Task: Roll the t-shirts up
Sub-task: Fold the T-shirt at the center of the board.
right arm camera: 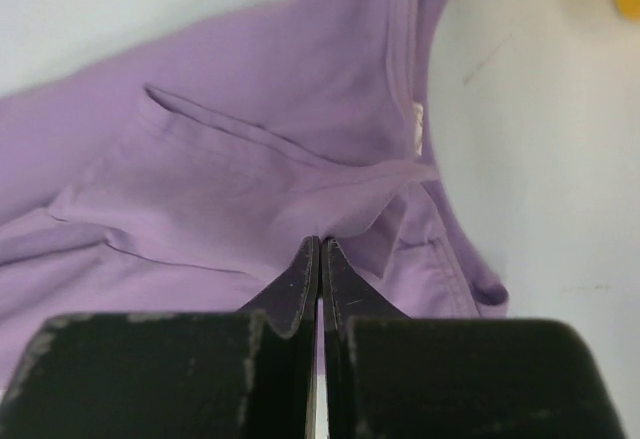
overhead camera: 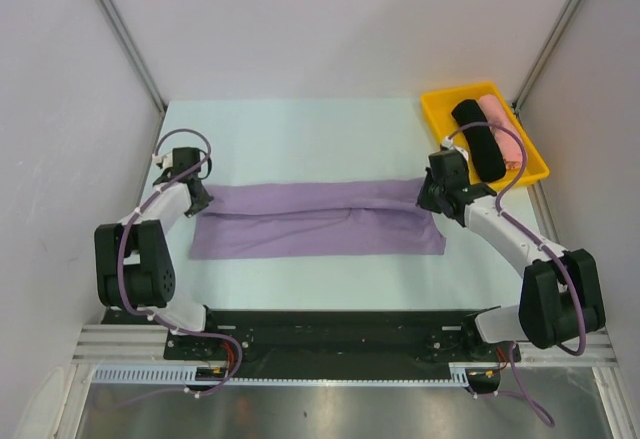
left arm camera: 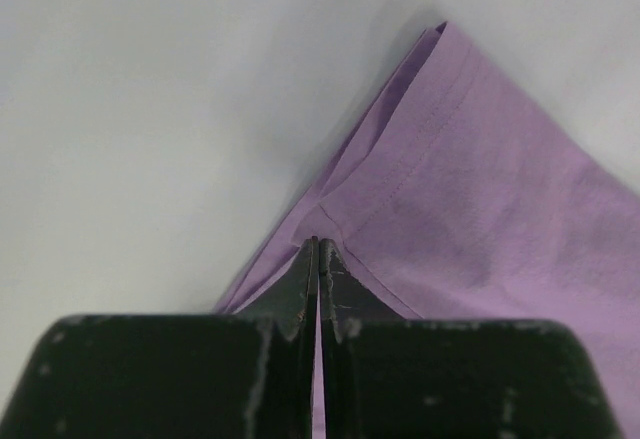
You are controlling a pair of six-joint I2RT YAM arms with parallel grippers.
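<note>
A lavender t-shirt, folded into a long strip, lies across the middle of the table. The left gripper is clamped tight on its hemmed left end and the right gripper is pinched on a fold at the collar end, beside the white label. At the far right corner, a yellow tray holds a black bundle and a pink bundle side by side.

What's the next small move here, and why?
Probably open both hands and let go of the shirt's folded-over edge, which is already at the strip's middle. The left hand and right hand each appear shut on an end of the folded-over edge of the lavender t-shirt, which lies as a long flat strip, not yet rolled.
</note>
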